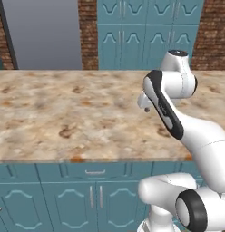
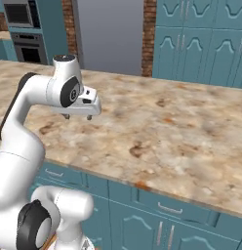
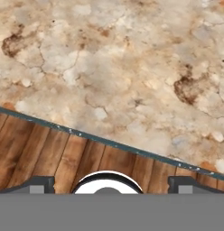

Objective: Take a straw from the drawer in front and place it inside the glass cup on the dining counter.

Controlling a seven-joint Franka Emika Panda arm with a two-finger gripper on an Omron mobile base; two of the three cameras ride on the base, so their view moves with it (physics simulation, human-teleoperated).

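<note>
Shut teal drawer (image 1: 95,172) under speckled dining counter (image 1: 64,118)
</note>
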